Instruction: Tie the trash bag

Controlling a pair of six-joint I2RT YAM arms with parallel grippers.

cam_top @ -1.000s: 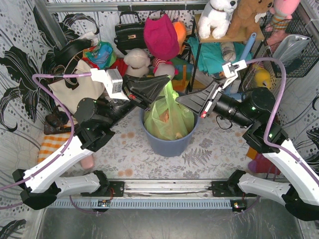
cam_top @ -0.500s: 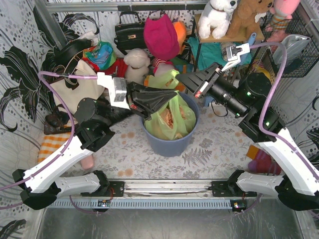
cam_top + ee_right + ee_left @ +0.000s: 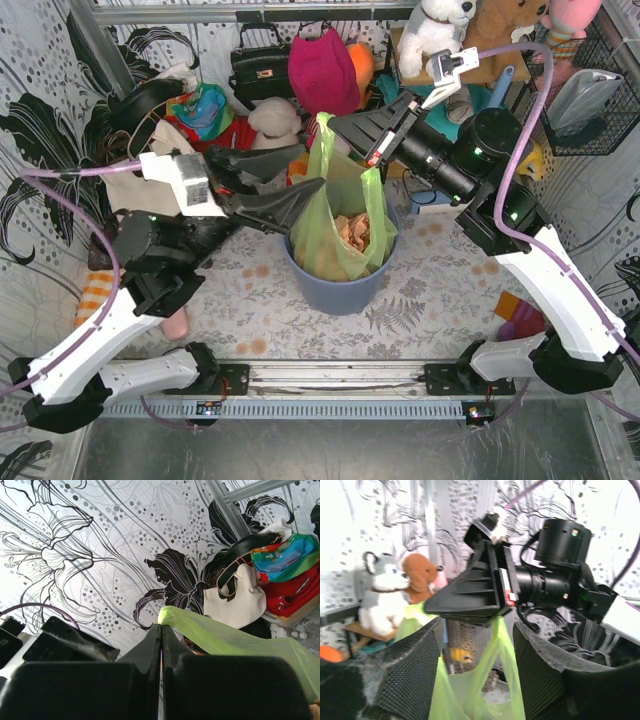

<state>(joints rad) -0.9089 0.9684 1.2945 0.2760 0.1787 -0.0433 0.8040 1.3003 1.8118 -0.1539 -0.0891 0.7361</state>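
The light-green trash bag [image 3: 345, 215] sits in a blue-grey bin [image 3: 340, 290], with crumpled brown paper showing inside. My right gripper [image 3: 335, 123] is shut on the bag's top handle and holds it stretched up above the bin; in the right wrist view its jaws [image 3: 161, 626] are pressed together with the green plastic [image 3: 225, 640] trailing away from the tips. My left gripper [image 3: 315, 170] is open just left of the raised handle. In the left wrist view a strip of the bag [image 3: 507, 680] hangs loose between its wide-apart fingers [image 3: 410, 670], touching neither.
A cream tote bag [image 3: 150, 185] with dark straps stands at the left behind my left arm. A black handbag [image 3: 262, 65], a magenta bag [image 3: 322, 70] and plush toys [image 3: 275, 125] crowd the back. A shelf [image 3: 470, 75] and a wire basket [image 3: 590, 95] are at the back right.
My left gripper has opened, let go of the bag and drawn back to the left. My right gripper has swung up and to the left, pulling the bag's handle taut.
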